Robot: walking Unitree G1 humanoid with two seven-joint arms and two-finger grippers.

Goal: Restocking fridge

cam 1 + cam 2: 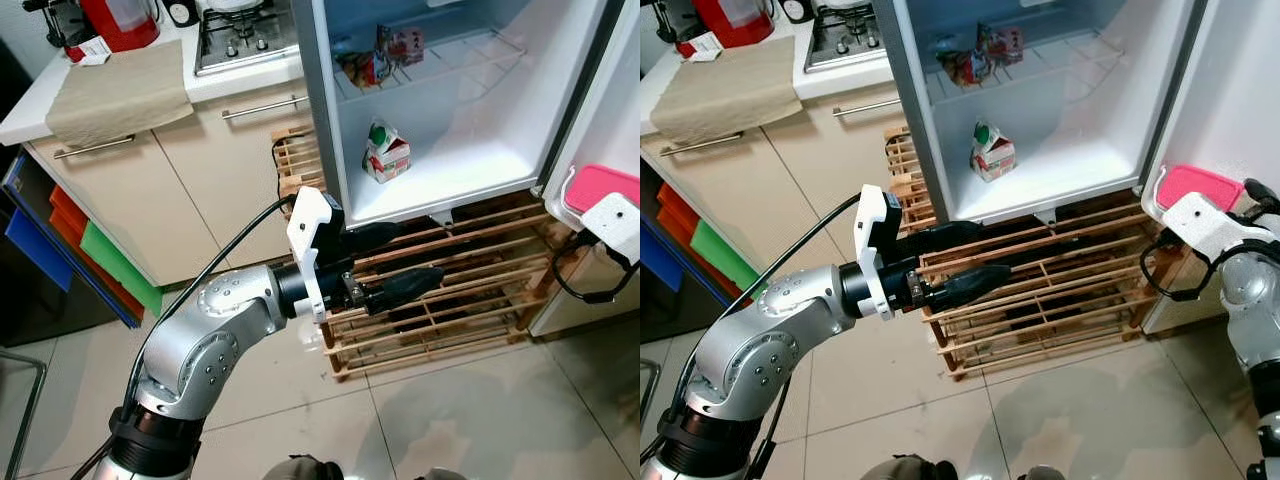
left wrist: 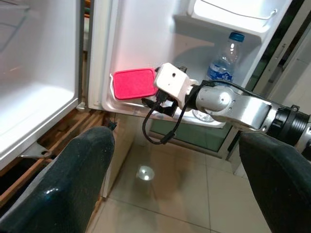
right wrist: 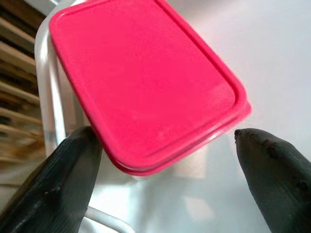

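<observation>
Fridge (image 1: 440,170) on wooden pallet (image 1: 440,300)

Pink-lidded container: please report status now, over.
Right gripper open, at pink-lidded container in fridge door shelf. Left gripper open, empty, before the wooden pallet. Nothing blocking.

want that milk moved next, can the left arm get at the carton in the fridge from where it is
Probably yes: the carton stands alone on the open fridge floor, and the left gripper, jaws open and empty, sits just below with nothing between.
</observation>
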